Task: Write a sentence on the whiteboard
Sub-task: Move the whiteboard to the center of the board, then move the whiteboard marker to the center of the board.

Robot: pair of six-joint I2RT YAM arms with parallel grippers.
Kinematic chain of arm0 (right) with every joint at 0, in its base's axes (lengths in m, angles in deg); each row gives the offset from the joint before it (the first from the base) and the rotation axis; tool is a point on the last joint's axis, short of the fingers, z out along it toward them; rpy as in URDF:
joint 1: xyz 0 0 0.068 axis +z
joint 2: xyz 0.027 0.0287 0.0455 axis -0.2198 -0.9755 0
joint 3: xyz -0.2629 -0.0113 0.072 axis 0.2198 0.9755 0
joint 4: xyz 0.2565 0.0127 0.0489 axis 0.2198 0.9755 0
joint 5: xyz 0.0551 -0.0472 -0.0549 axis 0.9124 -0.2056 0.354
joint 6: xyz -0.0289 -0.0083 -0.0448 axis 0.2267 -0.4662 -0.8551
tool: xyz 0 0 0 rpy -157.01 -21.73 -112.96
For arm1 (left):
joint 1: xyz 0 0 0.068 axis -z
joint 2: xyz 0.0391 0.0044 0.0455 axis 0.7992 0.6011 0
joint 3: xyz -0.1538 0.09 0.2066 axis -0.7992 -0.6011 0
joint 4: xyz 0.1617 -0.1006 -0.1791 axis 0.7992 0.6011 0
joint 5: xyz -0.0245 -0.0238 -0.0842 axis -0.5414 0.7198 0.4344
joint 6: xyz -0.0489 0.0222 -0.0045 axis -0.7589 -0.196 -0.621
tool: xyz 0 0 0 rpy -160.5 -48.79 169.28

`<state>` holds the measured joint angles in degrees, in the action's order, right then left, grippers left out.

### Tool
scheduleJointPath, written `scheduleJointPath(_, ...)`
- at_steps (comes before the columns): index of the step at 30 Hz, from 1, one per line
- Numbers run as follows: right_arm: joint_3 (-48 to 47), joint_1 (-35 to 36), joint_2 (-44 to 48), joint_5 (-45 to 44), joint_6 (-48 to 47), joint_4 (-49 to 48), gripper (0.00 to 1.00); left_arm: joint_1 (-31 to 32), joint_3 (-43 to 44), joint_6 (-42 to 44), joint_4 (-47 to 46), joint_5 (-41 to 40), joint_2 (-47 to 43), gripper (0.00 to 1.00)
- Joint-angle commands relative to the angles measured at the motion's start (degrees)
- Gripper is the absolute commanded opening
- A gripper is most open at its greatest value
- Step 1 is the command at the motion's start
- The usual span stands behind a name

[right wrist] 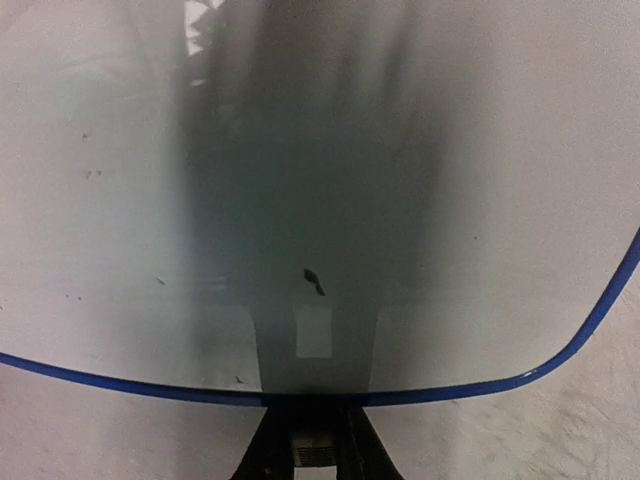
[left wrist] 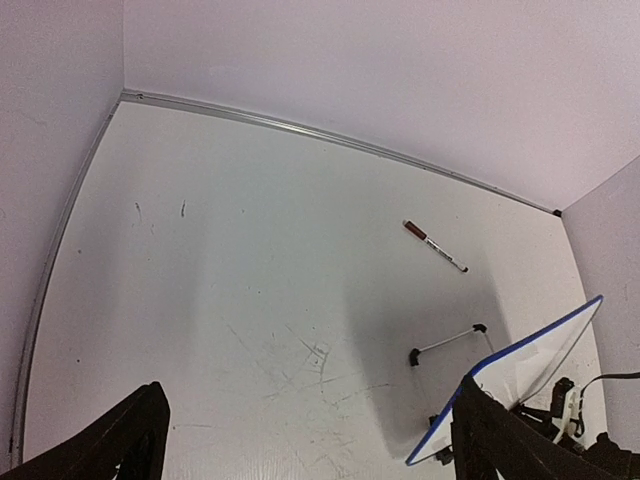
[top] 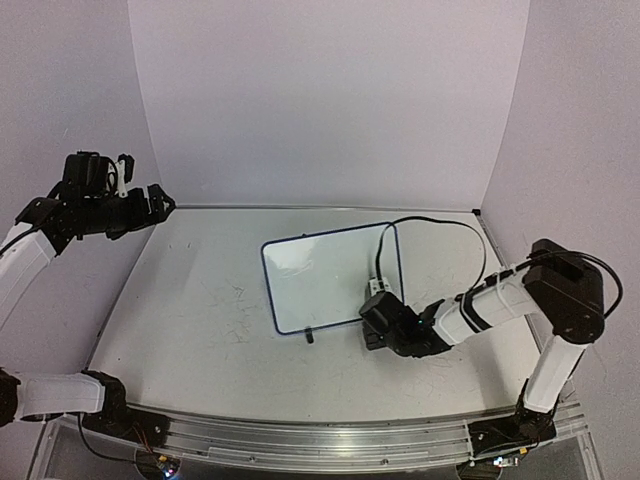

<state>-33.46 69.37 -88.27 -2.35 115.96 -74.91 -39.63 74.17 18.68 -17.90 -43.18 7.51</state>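
The right tool [right wrist: 315, 415] is pinched together on the blue-framed edge of the whiteboard [top: 320, 275]. The board sits right of centre on the desk [top: 200, 330], and the left wrist view shows it canted up rather than lying flat. Its face carries no sentence, only one small dark mark [right wrist: 315, 282] and a few specks. The board looks thin, light and stiff, with a glossy face that would likely slip under the fingers. The framed rim is therefore the sensible hold, though a single-edge grip may let it pivot under pen pressure. A marker [left wrist: 435, 246] lies on the desk, well apart. The left tool [top: 160, 204] hangs raised at the left, fingers wide apart and empty.
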Motion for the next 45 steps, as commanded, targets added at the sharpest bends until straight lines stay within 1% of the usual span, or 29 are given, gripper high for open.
scheduleJointPath(1, 9.14, -0.09, 8.98, -11.7, 18.35, 4.47, 0.0, 0.44, -1.71, -1.65, -5.76, 2.75, 1.54, 0.99)
scheduleJointPath(4, 13.7, -0.08, 12.66, -13.65, 25.58, 6.66, 0.0, 0.76, -3.13, -2.54, -7.94, 3.87, 2.67, 1.0)
scheduleJointPath(6, 15.64, -0.08, 14.39, -14.9, 26.91, 7.22, 0.0, 1.14, -4.12, -3.17, -9.38, 4.6, 3.64, 0.99)
scheduleJointPath(10, 16.21, -0.12, 14.42, -16.51, 26.89, 7.34, 0.0, 3.02, -6.29, -5.14, -12.63, 5.7, 5.42, 0.99)
scheduleJointPath(13, 15.62, -0.09, 12.59, -16.65, 25.14, 6.61, 0.0, 4.95, -7.82, -6.92, -15.36, 7.25, 7.85, 1.0)
scheduleJointPath(15, 14.76, -0.04, 11.65, -16.51, 23.61, 6.52, 0.03, 6.81, -8.36, -7.94, -17.35, 7.69, 10.32, 0.99)
scheduleJointPath(17, 14.52, -0.06, 11.9, -15.98, 22.79, 6.36, 0.13, 8.67, -8.55, -8.57, -19.32, 7.55, 13.21, 0.99)
scheduleJointPath(19, 14.79, -0.11, 12.99, -15.51, 22.37, 6.22, 0.28, 10.78, -8.01, -9.42, -21.59, 7.53, 16.19, 0.98)
scheduleJointPath(21, 15.63, -0.07, 15.1, -14.74, 22.11, 6.28, 0.43, 13.04, -7.1, -10.17, -23.75, 7.58, 20.13, 0.98)
scheduleJointPath(22, 16.04, -0.05, 16.45, -14.25, 22.08, 6.61, 0.53, 14.13, -6.28, -10.4, -25.05, 7.66, 22.25, 0.97)
scheduleJointPath(23, 16.49, -0.06, 18.27, -13.8, 22.32, 7.25, 0.65, 15.26, -5.36, -10.47, -26.14, 8.01, 24.48, 0.97)
scheduleJointPath(24, 16.83, -0.08, 19.78, -13.2, 22.88, 8.58, 0.76, 16.09, -3.79, -10.45, -27.09, 8.44, 27.32, 0.98)
scheduleJointPath(25, 17.02, -0.09, 21.74, -12.79, 23.64, 10.43, 0.81, 16.54, -2.08, -10.42, -27.48, 9.46, 30.15, 0.98)
scheduleJointPath(26, 17.21, -0.08, 23.67, -12.23, 24.45, 12.13, 0.86, 16.99, -0.29, -10.48, -27.76, 10.37, 33.04, 0.97)
scheduleJointPath(28, 17.45, -0.07, 27.83, -10.98, 26.28, 15.93, 0.9, 17.71, 4.9, -11.19, -28.06, 11.86, 39.28, 0.95)
scheduleJointPath(30, 17.74, 0.03, 32.67, -10.26, 27.8, 20.44, 0.92, 18.41, 10.32, -12.03, -28.09, 12.21, 46.02, 0.91)
scheduleJointPath(34, 18.98, 0.14, 44.29, -10.65, 29.04, 26.07, 0.93, 20.17, 21.88, -14.07, -28.04, 10.19, 57.3, 0.89)
scheduleJointPath(37, 19.89, 0.22, 52.73, -11.19, 26.29, 27.11, 0.93, 21.98, 31.77, -13.7, -27.98, 6.1, 65.96, 0.88)
scheduleJointPath(39, 20.39, 0.32, 57.61, -11.79, 24.14, 27.11, 0.93, 22.61, 37.64, -12.75, -28.59, 4.85, 71.06, 0.88)
scheduleJointPath(41, 20.63, 0.31, 61.19, -12.47, 21.83, 27.11, 0.92, 22.95, 43.57, -11.46, -31.24, 6.21, 76.11, 0.88)
scheduleJointPath(45, 20.54, 0.34, 64.86, -12.75, 19.89, 27.64, 0.92, 23.12, 53.38, -11.84, -37.58, 9.45, 83.58, 0.85)
